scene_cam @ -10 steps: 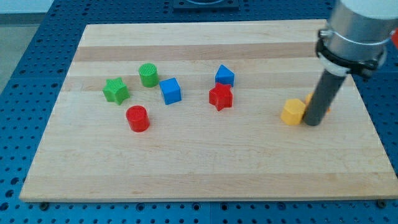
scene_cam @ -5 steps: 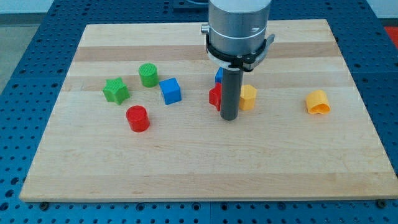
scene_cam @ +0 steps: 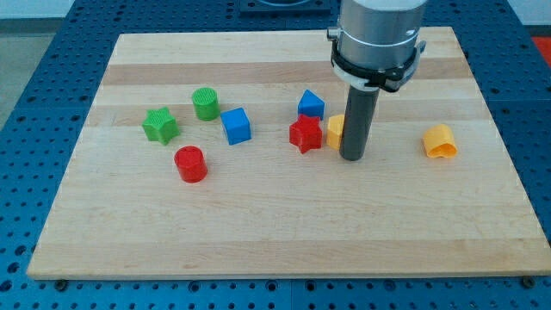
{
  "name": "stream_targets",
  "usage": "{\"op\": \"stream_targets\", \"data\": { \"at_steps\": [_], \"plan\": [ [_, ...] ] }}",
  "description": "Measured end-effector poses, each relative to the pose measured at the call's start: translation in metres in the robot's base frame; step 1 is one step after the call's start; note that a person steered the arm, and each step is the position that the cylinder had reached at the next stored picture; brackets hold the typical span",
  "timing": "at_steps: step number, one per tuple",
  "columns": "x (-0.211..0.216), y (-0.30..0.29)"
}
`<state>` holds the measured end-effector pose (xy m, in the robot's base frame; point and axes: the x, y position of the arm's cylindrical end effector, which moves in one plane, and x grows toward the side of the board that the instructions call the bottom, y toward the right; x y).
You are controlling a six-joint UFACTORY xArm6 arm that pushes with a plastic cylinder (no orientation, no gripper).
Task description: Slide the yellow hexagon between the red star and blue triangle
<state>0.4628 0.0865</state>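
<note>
Since the earlier frame my tip (scene_cam: pixel 351 157) has swung to the hexagon's (scene_cam: pixel 335 132) right; no gripper, just the rod. The hexagon is just right of the star (scene_cam: pixel 305 134), below-right of the triangle (scene_cam: pixel 311 104). Nudge up-left gently, sparing both.

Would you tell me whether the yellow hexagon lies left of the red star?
No, the yellow hexagon lies at the red star's right side, beside my tip.
</note>
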Motion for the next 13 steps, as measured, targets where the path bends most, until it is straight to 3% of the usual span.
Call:
{"op": "stream_targets", "data": {
  "at_steps": [5, 7, 11, 13],
  "plan": [
    [0.003, 0.028],
    [0.006, 0.066],
    [-0.051, -0.033],
    [-0.083, -0.028]
  ]
}}
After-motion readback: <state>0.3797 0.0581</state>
